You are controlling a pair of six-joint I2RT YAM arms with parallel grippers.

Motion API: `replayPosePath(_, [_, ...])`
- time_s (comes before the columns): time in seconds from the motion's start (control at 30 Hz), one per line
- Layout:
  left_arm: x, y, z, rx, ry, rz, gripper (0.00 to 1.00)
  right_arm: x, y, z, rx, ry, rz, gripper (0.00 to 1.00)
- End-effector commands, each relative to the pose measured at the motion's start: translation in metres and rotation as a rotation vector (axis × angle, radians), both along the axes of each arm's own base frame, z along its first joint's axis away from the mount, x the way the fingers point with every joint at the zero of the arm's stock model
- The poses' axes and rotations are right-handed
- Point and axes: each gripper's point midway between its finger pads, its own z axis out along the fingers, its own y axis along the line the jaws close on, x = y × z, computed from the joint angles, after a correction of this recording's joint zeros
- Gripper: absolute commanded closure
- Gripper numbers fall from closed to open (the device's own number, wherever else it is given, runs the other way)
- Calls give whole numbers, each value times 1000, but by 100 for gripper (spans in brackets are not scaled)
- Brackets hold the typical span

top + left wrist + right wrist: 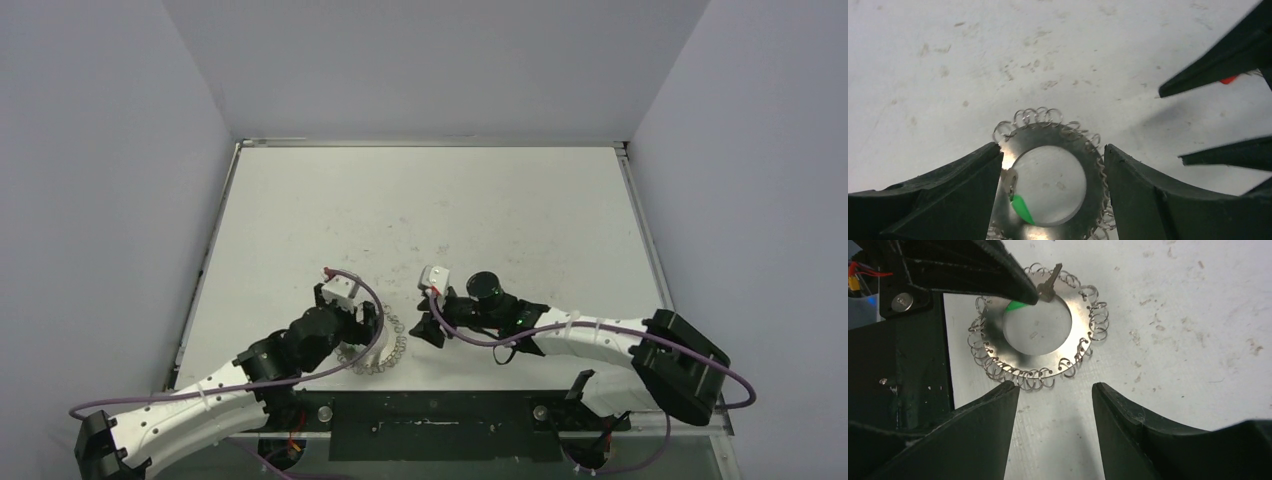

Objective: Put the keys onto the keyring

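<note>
Top external: keyring (388,352) flat on table (420,200), close to near edge, between arms. Left tool (368,322) over it; right tool (428,328) just beside it, to right. Tool state unreadable here.

Left wrist: left tool spread, fingers flanking keyring, gripping nothing. Green-tagged key (1020,207) lies at inner edge of ring, tag over central hole. Right tool fingers apart at upper right.

Right wrist: right tool spread, gap empty, keyring ahead. Key blade crosses ring rim beside left tool fingertip; whether threaded on loop, cannot tell.
</note>
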Motion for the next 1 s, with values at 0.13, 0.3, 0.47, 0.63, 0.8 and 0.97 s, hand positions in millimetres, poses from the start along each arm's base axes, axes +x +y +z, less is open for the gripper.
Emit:
replayPosePath(0.13, [9, 67, -24, 1, 241, 442, 28, -5, 55, -12, -5, 82, -33, 44])
replayPosePath(0.3, [10, 83, -39, -31, 404, 541, 28, -19, 83, -34, -43, 155, -26, 44])
replayPosePath(0.47, [8, 80, -55, -74, 564, 550, 27, -17, 86, -55, -89, 204, -87, 46])
replayPosePath(0.63, [7, 57, -73, -148, 647, 481, 26, -12, 75, -70, -128, 214, -144, 45])
replayPosePath(0.8, [13, 39, -81, -240, 658, 436, 29, -6, 65, -73, -122, 233, -184, 45])
replayPosePath(0.97, [15, 41, -88, -233, 659, 451, 36, 3, 48, -81, -126, 274, -235, 45])
